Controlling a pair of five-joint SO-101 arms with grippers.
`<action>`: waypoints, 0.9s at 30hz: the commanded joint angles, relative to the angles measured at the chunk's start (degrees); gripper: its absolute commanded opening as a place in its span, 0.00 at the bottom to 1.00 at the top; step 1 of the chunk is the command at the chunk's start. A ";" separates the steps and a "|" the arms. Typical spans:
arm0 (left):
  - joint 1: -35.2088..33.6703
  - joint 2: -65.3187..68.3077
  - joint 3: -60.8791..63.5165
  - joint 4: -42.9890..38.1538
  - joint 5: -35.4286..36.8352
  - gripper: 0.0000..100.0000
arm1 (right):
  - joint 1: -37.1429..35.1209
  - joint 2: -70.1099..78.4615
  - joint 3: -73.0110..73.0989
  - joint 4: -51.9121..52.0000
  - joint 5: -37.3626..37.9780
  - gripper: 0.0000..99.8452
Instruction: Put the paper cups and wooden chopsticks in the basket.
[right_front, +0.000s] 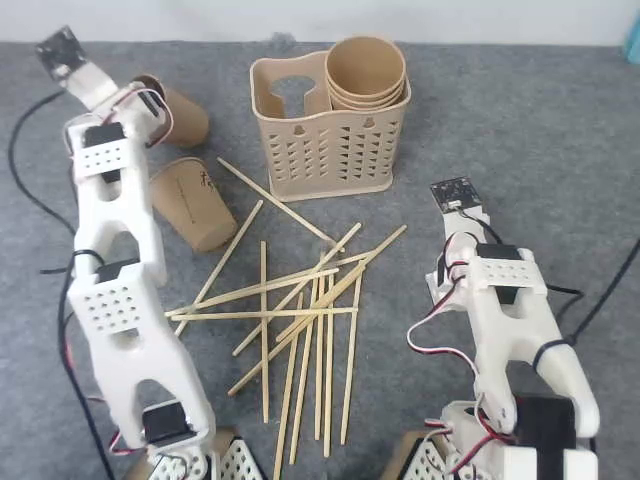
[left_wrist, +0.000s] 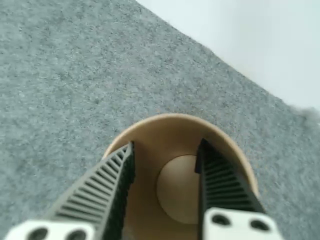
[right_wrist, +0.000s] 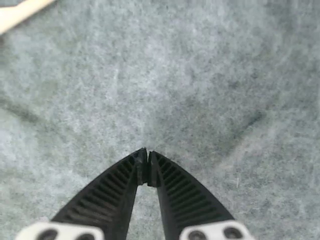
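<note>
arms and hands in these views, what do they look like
Both arms, the left arm and the right arm, are white plastic shells with panels of small round holes, black motor blocks and thin red, white and black wires. The left hand and right hand have black ribbed, tapering fingers on white bases.
</note>
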 joint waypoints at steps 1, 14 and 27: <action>0.26 -0.35 -5.05 0.18 0.62 0.20 | -1.98 0.13 -1.32 -0.57 0.26 0.01; 5.89 5.54 -16.13 0.35 0.70 0.20 | -2.42 0.13 -1.23 -0.48 0.26 0.01; 4.75 6.15 -42.15 26.99 0.35 0.20 | -2.33 0.13 -1.23 -0.48 0.35 0.01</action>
